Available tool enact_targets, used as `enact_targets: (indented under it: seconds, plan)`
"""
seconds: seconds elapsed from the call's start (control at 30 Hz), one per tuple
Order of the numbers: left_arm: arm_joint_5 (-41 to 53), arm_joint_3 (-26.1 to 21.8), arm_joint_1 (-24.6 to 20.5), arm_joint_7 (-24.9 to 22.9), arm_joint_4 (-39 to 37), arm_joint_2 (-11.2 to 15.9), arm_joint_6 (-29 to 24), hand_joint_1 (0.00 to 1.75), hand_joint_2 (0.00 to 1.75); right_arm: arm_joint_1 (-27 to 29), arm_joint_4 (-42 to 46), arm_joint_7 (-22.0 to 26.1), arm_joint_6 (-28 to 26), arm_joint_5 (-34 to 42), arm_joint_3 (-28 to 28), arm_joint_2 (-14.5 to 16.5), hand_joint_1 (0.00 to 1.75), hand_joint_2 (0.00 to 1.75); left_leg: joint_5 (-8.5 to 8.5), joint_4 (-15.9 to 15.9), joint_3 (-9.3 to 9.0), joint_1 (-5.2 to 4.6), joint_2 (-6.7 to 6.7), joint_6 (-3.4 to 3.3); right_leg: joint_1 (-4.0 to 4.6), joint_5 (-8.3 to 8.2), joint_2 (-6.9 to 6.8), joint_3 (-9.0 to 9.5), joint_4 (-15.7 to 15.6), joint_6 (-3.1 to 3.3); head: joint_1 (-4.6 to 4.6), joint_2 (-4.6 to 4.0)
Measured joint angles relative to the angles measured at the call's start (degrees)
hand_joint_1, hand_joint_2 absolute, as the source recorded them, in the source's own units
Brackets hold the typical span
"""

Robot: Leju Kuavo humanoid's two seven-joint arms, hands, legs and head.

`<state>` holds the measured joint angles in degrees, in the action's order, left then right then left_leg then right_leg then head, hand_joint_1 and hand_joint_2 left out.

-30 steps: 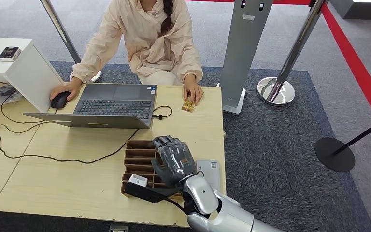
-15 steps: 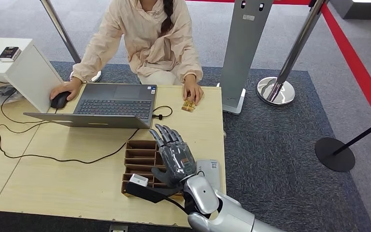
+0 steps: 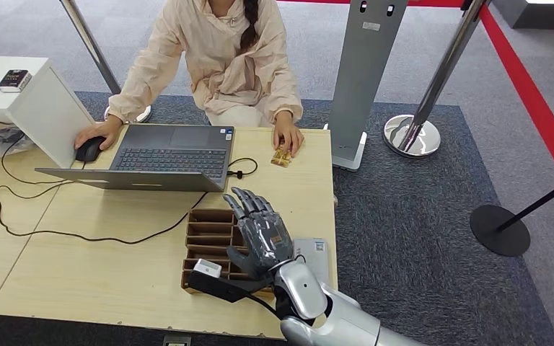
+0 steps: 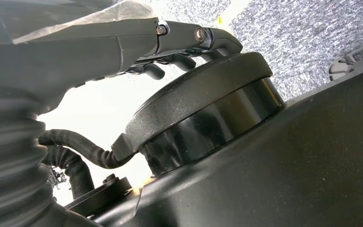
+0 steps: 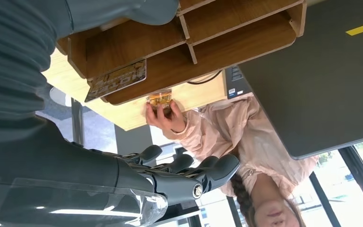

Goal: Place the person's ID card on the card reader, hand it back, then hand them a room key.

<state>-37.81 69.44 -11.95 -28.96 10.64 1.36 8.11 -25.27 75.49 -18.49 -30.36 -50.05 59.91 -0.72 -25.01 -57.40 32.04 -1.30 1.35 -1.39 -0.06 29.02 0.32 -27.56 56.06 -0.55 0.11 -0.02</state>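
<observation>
We hold our right hand (image 3: pixel 261 234) above the wooden organizer (image 3: pixel 208 232) at the near edge of the table (image 3: pixel 101 267), fingers spread and stretched forward, holding nothing. The right wrist view shows the same hand (image 5: pixel 170 177) with its fingers apart and empty, and a card (image 5: pixel 116 80) lying in one compartment of the organizer (image 5: pixel 217 42), close to the hand. Just to the right of the hand, by the table's right edge, a grey card reader (image 3: pixel 313 256) lies flat, touching nothing we hold. Well beyond the fingertips, across the table, a person's hand (image 3: pixel 288 137) rests on a small gold-coloured item (image 3: pixel 281 156) on the tabletop; we cannot tell whether it is a card or a key. The person (image 3: pixel 216 58) sits on the far side, the other hand on a mouse (image 3: pixel 88 149) beside an open laptop (image 3: pixel 159 155). A black cable (image 3: pixel 79 234) runs over the table to the left of the organizer. Our left hand (image 4: pixel 179 47) hangs beside our body, fingers slightly curled; it is open.
</observation>
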Motion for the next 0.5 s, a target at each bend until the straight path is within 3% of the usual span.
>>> enact_targets:
  seconds: [0.17, 0.33, 0.5]
  plan:
    - [0.0, 0.0, 0.0, 0.0, 0.0, 0.0, 0.0, 0.00, 1.75, 0.0, 0.0, 0.0, 0.0, 0.0, 0.0, -0.1, 0.39, 1.75, 0.00, 0.0, 0.00, 0.00, 0.00, 0.00, 0.00, 0.00, 0.00, 0.00, 0.0, 0.00, 0.00, 0.00]
    - [0.0, 0.0, 0.0, 0.0, 0.0, 0.0, 0.0, 0.00, 1.75, 0.0, 0.0, 0.0, -0.1, 0.0, 0.0, -0.2, 0.70, 1.75, 0.00, 0.0, 0.00, 0.00, 0.00, 0.00, 0.00, 0.00, 0.00, 0.00, 0.0, 0.00, 0.00, 0.00]
    - [0.0, 0.0, 0.0, 0.0, 0.0, 0.0, 0.0, 0.00, 1.75, 0.0, 0.0, 0.0, -0.1, 0.1, 0.0, -0.2, 0.55, 1.75, 0.00, 0.0, 0.00, 0.00, 0.00, 0.00, 0.00, 0.00, 0.00, 0.00, 0.0, 0.00, 0.00, 0.00]
